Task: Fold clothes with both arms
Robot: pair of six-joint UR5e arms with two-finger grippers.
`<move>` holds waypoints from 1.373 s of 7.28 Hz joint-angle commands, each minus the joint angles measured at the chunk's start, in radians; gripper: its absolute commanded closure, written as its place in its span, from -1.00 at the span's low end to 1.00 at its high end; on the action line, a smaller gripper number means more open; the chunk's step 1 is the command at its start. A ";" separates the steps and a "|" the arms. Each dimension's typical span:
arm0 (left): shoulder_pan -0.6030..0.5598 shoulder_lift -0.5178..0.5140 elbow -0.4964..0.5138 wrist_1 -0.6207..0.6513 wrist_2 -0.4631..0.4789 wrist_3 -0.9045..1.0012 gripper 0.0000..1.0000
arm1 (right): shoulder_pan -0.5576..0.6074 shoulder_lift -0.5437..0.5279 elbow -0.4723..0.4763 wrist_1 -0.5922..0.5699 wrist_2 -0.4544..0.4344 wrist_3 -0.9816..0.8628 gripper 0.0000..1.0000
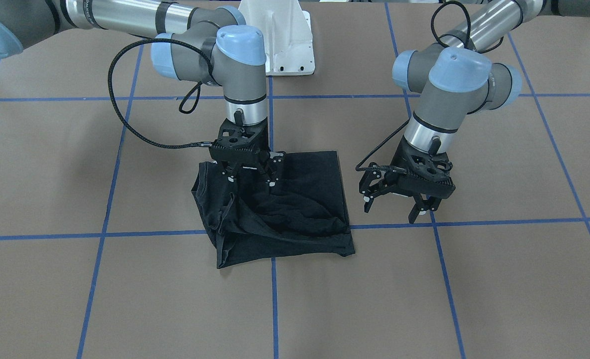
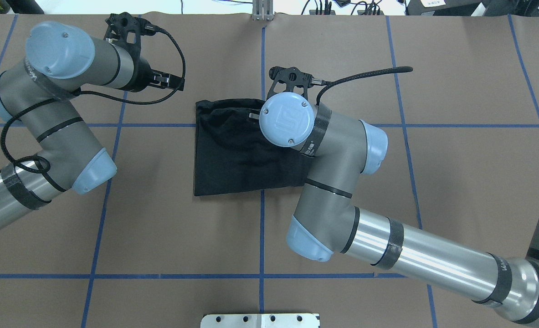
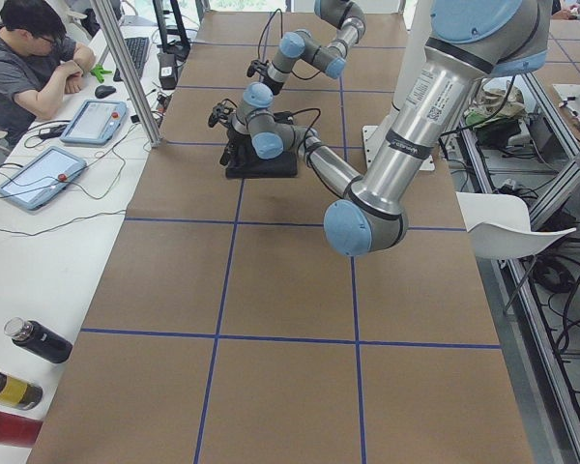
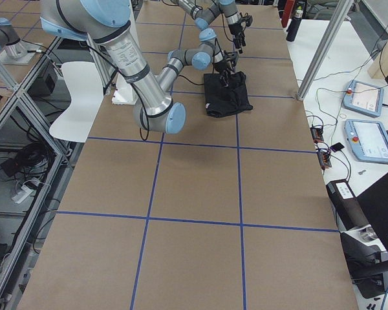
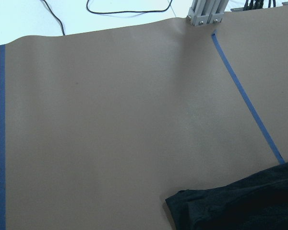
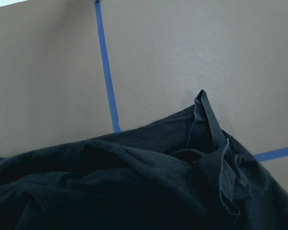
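At table centre lies the rumpled, folded T-shirt (image 1: 299, 199). Right gripper (image 1: 252, 181), jaws apart, tips above its part away from the robot, clamps nothing visible; left gripper (image 1: 390, 212), jaws wide, hangs empty just beside it.

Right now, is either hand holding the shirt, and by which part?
Nothing looks held. The left hand hangs open beside the T-shirt, clear of it. The right hand sits open over the rumpled side, no fabric visibly pinched.
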 commanded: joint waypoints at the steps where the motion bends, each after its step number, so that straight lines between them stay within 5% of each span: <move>1: -0.002 0.004 -0.009 0.001 0.001 -0.005 -1.00 | -0.018 0.038 -0.094 0.009 -0.022 -0.003 1.00; 4: -0.002 0.018 -0.029 0.002 0.001 -0.005 -1.00 | 0.016 0.057 -0.187 0.038 -0.093 -0.022 1.00; 7: -0.002 0.018 -0.031 0.001 0.001 -0.006 -1.00 | 0.115 0.096 -0.438 0.295 -0.095 -0.163 1.00; 9: -0.002 0.018 -0.029 0.001 0.001 -0.006 -1.00 | 0.139 0.138 -0.456 0.299 -0.084 -0.171 1.00; 10: 0.000 0.016 -0.031 0.002 0.000 -0.006 -1.00 | 0.142 0.138 -0.455 0.301 -0.063 -0.169 0.25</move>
